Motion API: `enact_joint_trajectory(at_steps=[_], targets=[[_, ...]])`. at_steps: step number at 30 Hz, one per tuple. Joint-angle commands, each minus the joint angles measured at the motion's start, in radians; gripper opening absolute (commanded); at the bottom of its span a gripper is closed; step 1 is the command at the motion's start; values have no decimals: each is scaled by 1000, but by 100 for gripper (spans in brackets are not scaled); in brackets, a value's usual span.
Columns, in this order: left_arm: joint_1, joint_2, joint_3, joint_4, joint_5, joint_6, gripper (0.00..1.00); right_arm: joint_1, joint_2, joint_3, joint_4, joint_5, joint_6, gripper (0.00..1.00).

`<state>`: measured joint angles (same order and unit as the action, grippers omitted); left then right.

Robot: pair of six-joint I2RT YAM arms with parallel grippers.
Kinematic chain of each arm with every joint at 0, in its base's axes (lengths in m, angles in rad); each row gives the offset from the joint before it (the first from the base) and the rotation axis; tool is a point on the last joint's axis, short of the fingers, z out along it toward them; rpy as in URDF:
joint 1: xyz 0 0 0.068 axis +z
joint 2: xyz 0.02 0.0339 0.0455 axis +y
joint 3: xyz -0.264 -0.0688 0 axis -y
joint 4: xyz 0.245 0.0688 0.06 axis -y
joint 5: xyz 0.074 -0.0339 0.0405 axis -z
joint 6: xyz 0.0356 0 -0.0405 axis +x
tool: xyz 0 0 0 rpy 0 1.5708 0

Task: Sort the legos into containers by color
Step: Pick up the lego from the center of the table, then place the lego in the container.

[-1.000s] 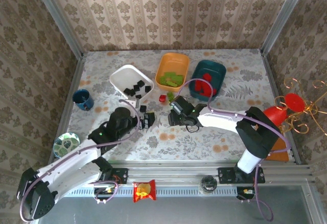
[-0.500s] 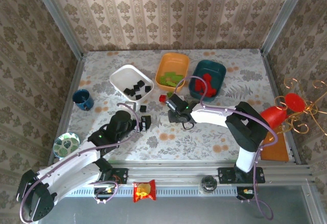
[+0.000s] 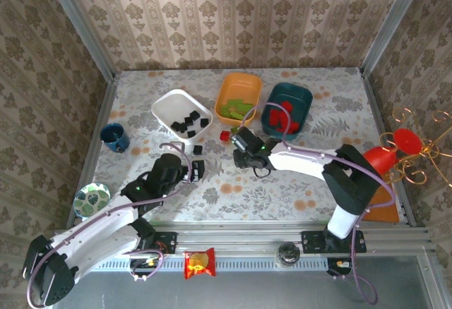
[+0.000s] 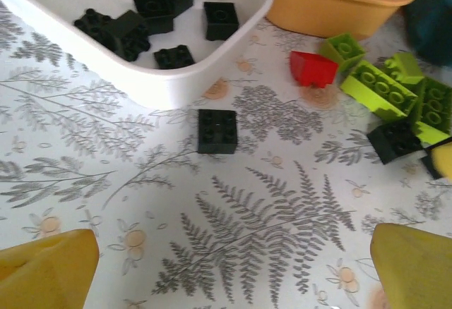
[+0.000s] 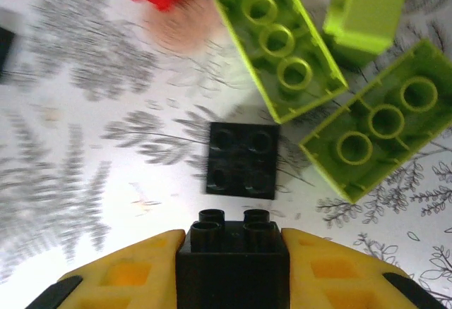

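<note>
Sitting between right fingers (image 5: 123, 277), black lego (image 5: 233, 256).

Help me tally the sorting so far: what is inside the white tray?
The white tray holds black legos only, about five, some leaning on each other near one end. Whatever lies beneath that cluster is covered.
</note>
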<state>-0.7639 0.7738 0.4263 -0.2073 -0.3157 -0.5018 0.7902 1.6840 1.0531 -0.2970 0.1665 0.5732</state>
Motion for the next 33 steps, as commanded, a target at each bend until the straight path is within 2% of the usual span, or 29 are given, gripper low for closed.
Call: enact_joint_trajectory(at_steps=[1,6,10,14,23,24,26,28,30,33], targets=[[5,-39,30,-63,-90,-13,100,9,-71,51,5,-104,-59,32],[2,-46,60,-127,-149,-22,100,9,20,262,4,-152,-110,32],[2,-87,66,-199,-213,-62,100,1,183,470,6,-153,-140,32],[0,-146,66,-226,-237,-58,100,-31,350,653,10,-182,-108,31],[11,-176,43,-186,-169,-46,100,-69,634,987,-70,-185,-51,33],[15,-170,43,-180,-158,-44,100,-72,652,1015,-78,-191,-49,36],[26,-153,47,-167,-125,-38,100,-77,689,1081,-106,-205,-45,52],[34,-133,53,-161,-105,-36,100,-78,693,1113,-122,-205,-43,62],[39,-115,57,-157,-90,-34,100,-77,667,1100,-109,-205,-44,67],[51,-91,58,-131,-48,-27,100,-77,594,1025,-74,-202,-45,69]])
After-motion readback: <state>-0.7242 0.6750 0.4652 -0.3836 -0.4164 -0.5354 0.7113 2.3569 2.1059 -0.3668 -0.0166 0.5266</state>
